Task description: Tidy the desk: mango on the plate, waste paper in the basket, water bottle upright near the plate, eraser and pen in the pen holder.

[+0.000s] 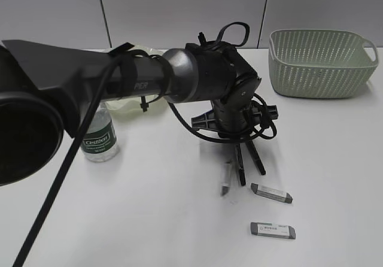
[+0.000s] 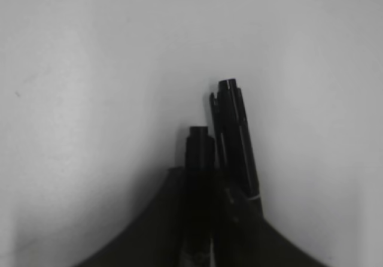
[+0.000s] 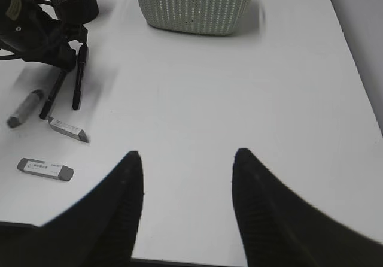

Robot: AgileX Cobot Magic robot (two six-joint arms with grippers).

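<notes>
we find the water bottle (image 1: 99,136) upright; two erasers (image 1: 272,193) and a pen (image 1: 226,179) remain on the desk (image 1: 149,219). left gripper (image 1: 250,162) fingers nearly together around the pen; right gripper (image 3: 187,177) spread, idle

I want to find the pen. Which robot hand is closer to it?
The left. Its end effector is closed around the pen. The right end effector is open, off to the side, past both erasers.
</notes>
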